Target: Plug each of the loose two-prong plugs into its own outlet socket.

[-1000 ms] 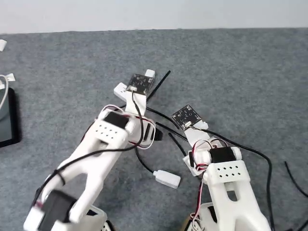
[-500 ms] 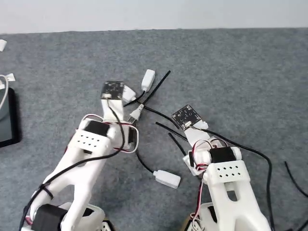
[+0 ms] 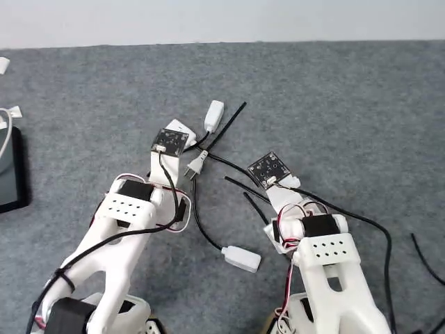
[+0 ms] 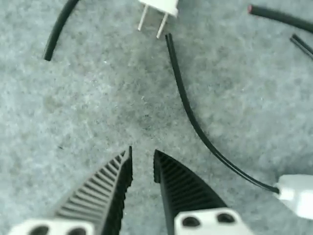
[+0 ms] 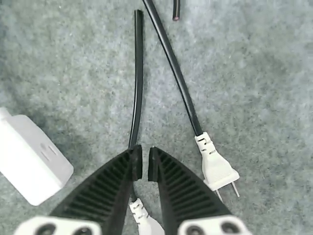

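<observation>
Plugs lie loose on the grey carpet [image 3: 348, 104], none in a socket. The first plug [image 3: 197, 165] lies between the two arms, its prongs aimed toward the left gripper [image 4: 143, 151]. That gripper hangs over bare carpet near the plug, its fingers a narrow slit apart with nothing between them. The second plug [image 5: 217, 169] lies flat just beside the right gripper [image 5: 144, 148]. What looks like a third plug [image 5: 142, 215] peeks out beneath that gripper, prongs hidden, and its cord [image 5: 138, 73] passes behind one finger. The right gripper's fingers are closed almost tip to tip and hold nothing. The near socket [image 3: 241, 258] lies beside the right arm, close to its gripper, with two slots showing. The far socket [image 3: 214, 115] lies beyond the first plug, well apart from the near socket.
</observation>
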Robot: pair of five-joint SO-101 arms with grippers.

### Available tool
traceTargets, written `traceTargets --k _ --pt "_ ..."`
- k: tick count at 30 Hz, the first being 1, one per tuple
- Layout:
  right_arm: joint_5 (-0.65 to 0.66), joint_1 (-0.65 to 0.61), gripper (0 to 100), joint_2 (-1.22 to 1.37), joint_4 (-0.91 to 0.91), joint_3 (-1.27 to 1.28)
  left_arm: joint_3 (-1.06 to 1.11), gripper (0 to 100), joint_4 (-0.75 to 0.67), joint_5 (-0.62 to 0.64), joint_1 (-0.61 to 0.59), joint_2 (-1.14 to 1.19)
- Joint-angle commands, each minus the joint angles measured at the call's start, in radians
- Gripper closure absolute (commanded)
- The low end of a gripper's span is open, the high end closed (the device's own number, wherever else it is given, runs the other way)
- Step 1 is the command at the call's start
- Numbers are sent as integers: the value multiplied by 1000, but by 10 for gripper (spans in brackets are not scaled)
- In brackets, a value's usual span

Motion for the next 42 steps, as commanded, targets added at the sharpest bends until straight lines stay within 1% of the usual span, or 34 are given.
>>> traceTargets --k 1,4,7,9,13,14,20,21,23,25,28,32,36,39,42 --pt "-9 13 973 -21 -16 -9 -1 985 -29 -48 3 -84" --pt "-9 13 973 -21 -16 -9 54 933 -28 -89 3 -207" --pt "-9 13 973 -21 -16 -9 145 830 -28 -103 3 -374" --pt "-9 13 973 -21 -16 -9 214 782 -21 -124 5 -496" --pt "-9 13 973 -21 -16 -8 344 776 -6 -319 -2 -753" --pt "-9 13 973 -21 -16 -8 367 776 17 -344 0 -816" --pt "-9 13 973 -21 -16 -6 481 776 103 -348 3 -1175" --pt "-9 13 973 -21 -16 -6 498 776 115 -336 5 -1220" --pt "-9 13 973 -21 -16 -6 515 776 155 -261 34 -1263" --pt "-9 13 973 -21 -16 -6 513 776 181 -178 78 -1246" --pt "-11 12 973 -18 -18 -6 493 776 147 -83 120 -1140" --pt "-23 10 973 -13 -25 -5 372 776 92 -12 120 -819" --pt "-46 12 972 -12 -42 -3 197 775 54 183 133 -456" --pt "-46 19 973 -13 -44 -3 97 775 60 330 209 -258" --pt "-51 73 973 -21 -45 -9 84 773 55 394 333 -170"
